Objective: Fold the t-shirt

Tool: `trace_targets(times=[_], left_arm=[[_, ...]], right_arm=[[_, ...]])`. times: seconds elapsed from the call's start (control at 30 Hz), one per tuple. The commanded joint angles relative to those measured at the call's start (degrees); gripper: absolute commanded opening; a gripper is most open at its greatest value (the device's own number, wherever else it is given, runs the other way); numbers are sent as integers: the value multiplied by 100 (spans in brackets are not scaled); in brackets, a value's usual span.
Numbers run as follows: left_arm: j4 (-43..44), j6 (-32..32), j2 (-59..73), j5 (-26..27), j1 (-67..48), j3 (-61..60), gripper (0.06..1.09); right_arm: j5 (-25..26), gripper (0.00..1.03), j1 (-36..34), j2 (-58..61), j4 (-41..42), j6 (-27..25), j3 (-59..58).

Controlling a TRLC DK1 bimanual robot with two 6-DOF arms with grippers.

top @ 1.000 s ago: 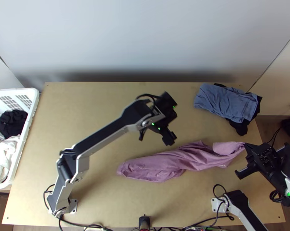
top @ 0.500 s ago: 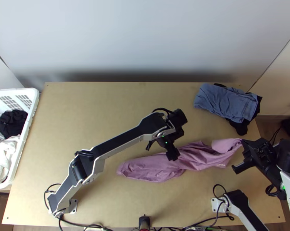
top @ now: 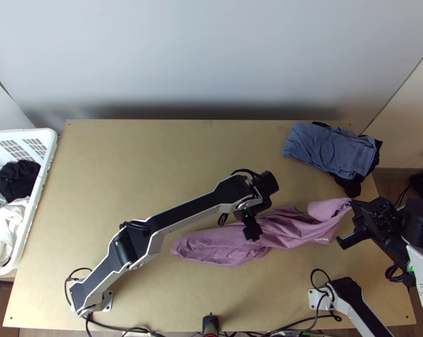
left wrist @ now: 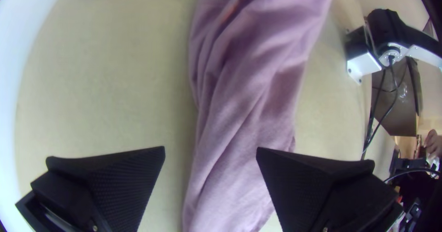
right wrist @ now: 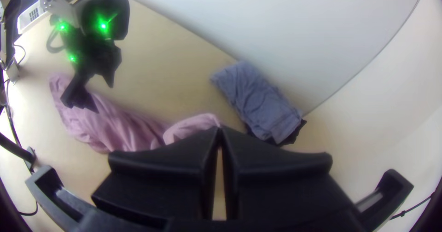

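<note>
Across the table [top: 155, 185], from its middle toward the right edge, the pink t-shirt [top: 211, 244] lies bunched into a long, rumpled strip. What has just changed is the left gripper [left wrist: 210, 147]: a second ago it was at the shirt's far side, and now it has swung in over the middle of the cloth, its fingers spread wide, grasping nothing. Whether they touch the fabric, I can't tell. Near the right edge, the right gripper [right wrist: 219, 129] has its fingers clenched on the shirt's end, and has drifted slightly inward and toward the far edge, bringing that end along. To me this looks like lining up a second hold, so the shirt can be opened out before any folding; a bite through several layers could keep it bunched.
</note>
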Motion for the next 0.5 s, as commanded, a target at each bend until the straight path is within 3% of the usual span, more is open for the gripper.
trace_targets(times=[0.0, 0.47], left_arm=[[55, 25, 132, -113, -9, -15, 102], [240, 16, 238, -263, 167, -6, 102]], right_arm=[[0, 3, 8, 17, 7, -8, -1], [-9, 3, 8, 34, 33, 1, -71]])
